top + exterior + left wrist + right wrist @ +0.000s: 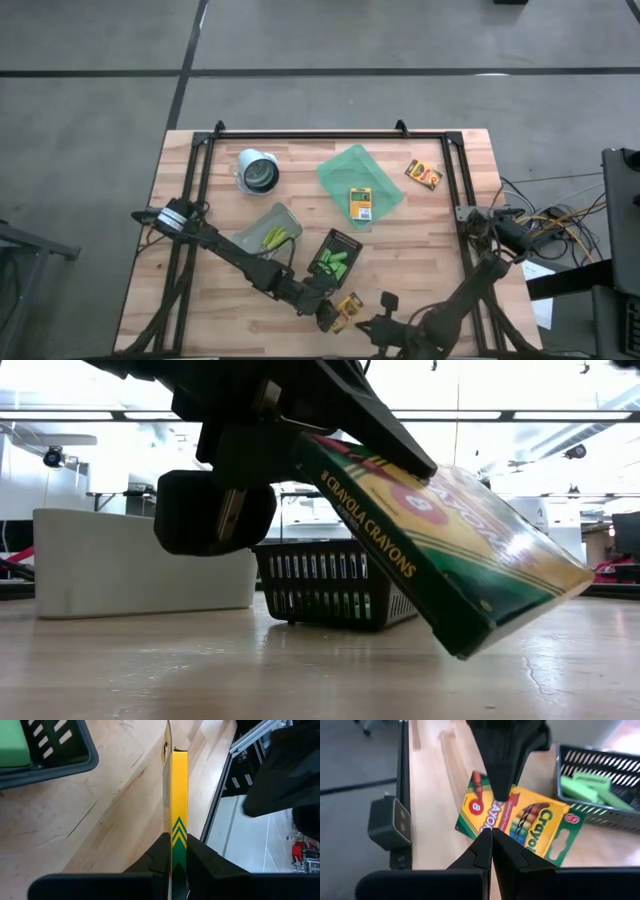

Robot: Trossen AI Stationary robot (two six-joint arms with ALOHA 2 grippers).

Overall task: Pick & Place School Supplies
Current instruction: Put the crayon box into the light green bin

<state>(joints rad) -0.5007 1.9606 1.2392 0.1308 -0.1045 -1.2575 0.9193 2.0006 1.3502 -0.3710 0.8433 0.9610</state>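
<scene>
One crayon box (178,805) pinched in left claw (179,855).

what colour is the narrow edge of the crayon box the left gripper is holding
Yellow, with green chevrons near the left gripper; the crayon box edge shows best in the left wrist view.

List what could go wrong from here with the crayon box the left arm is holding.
1. The left pincer pinches the crayon box only at one thin edge; it hangs tilted above the table and might slip or swing.
2. The shut right pincer sits close by, so the arms could collide.
3. The black basket stands near; a low carry might clip it.
</scene>
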